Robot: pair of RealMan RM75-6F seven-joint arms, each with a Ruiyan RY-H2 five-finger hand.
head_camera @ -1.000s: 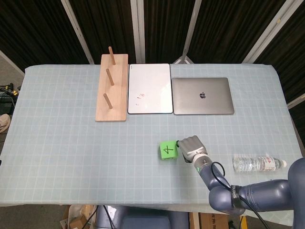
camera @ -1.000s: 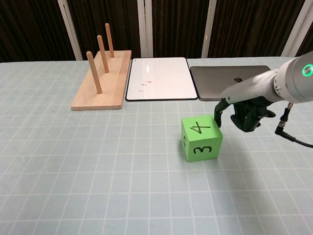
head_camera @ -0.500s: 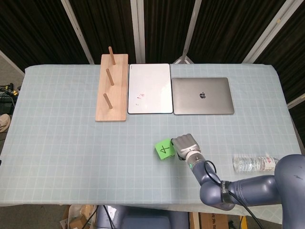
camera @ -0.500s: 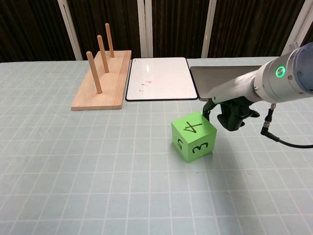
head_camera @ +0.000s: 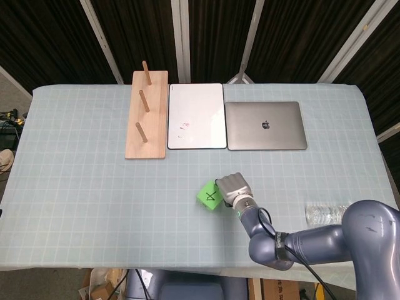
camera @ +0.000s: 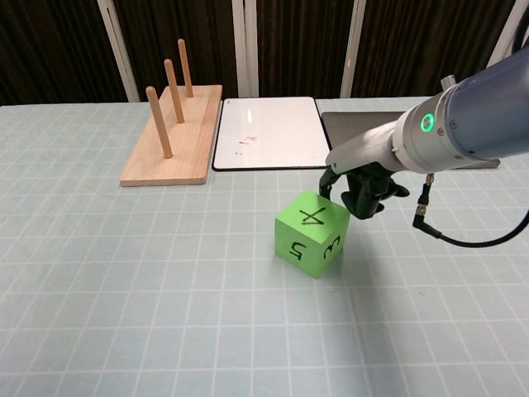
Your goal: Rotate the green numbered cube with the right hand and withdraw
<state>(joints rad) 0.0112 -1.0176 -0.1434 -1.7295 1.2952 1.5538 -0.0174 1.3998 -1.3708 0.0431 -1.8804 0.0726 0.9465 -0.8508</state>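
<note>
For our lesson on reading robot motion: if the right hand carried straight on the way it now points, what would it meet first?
Probably the green numbered cube: the right hand already sits against its far right corner, fingers curled toward it.

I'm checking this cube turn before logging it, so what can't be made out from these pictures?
- Right hand fingertips at the green cube: chest view, too dark to confirm contact; head view, hidden under the hand.
- Cube's far and bottom faces: hidden by the cube itself.
- Water bottle: head view, partly covered by the right arm.
- Left hand: in neither view.
</note>
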